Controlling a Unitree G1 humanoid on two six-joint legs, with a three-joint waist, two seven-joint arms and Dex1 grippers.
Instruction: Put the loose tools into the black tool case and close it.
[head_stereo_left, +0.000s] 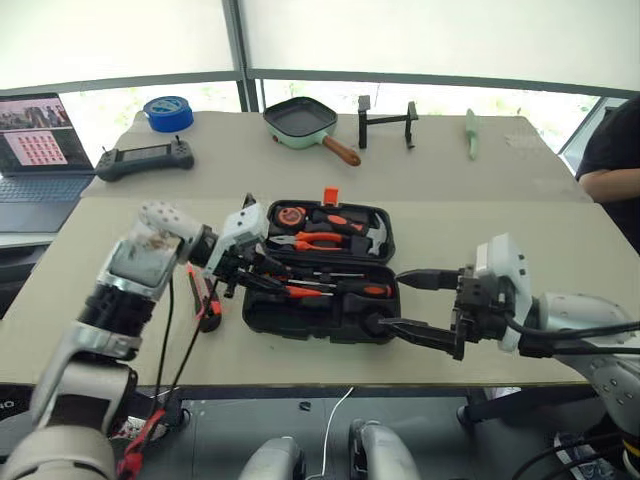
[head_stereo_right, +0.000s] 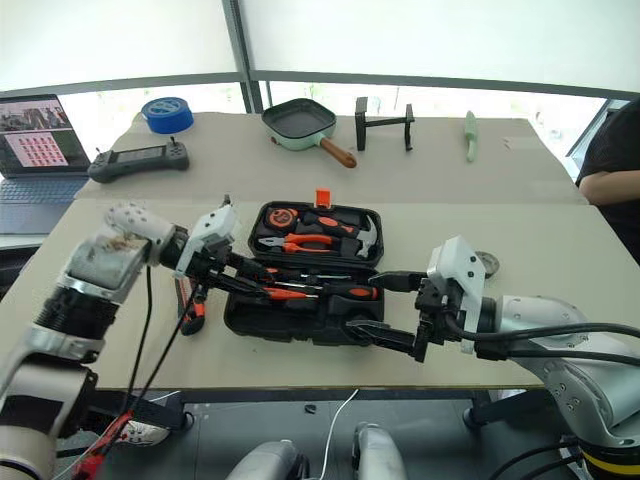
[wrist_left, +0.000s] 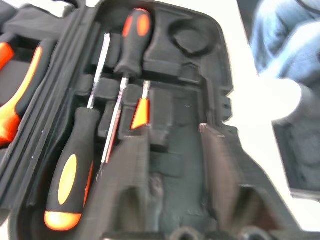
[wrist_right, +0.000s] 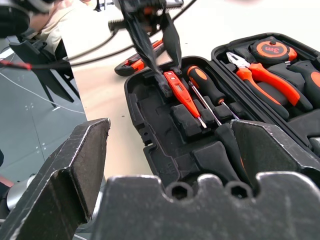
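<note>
1. Left gripper (wrist_right: 159, 52) reaches into the near half of the black tool case (head_stereo_left: 262, 318) from its left end, fingers parted a little, tips over the butt of the slim red-orange screwdriver (wrist_right: 183, 95); can't tell if a tip touches it, nothing clamped.
2. Right gripper (head_stereo_left: 412, 305) hangs at the case's right end, fingers spread wide, one above the other, empty.
3. Slim red-orange screwdriver lies in its recess in the near half, beside two orange-and-black-handled screwdrivers (wrist_left: 134, 39) that lie head to tail in theirs.
4. Round recess at the right end of the near half (wrist_left: 192, 37) holds nothing.
5. Case is open flat on the near table, orange latch (head_stereo_left: 331, 196) standing up on the far edge; far half holds the pliers (head_stereo_left: 315, 241), a hammer (head_stereo_left: 372, 237) and a tape measure (wrist_right: 270, 50).
6. Orange-black utility knife (head_stereo_left: 207, 303) lies on the table just left of the case, apart from it, under the left wrist.
7. Far table: blue tape roll (head_stereo_left: 168, 113), black game controller (head_stereo_left: 146, 158), green frying pan (head_stereo_left: 302, 124).
8. Laptop (head_stereo_left: 40, 150) at far left; a person's arm (head_stereo_left: 608, 165) at the right edge.
</note>
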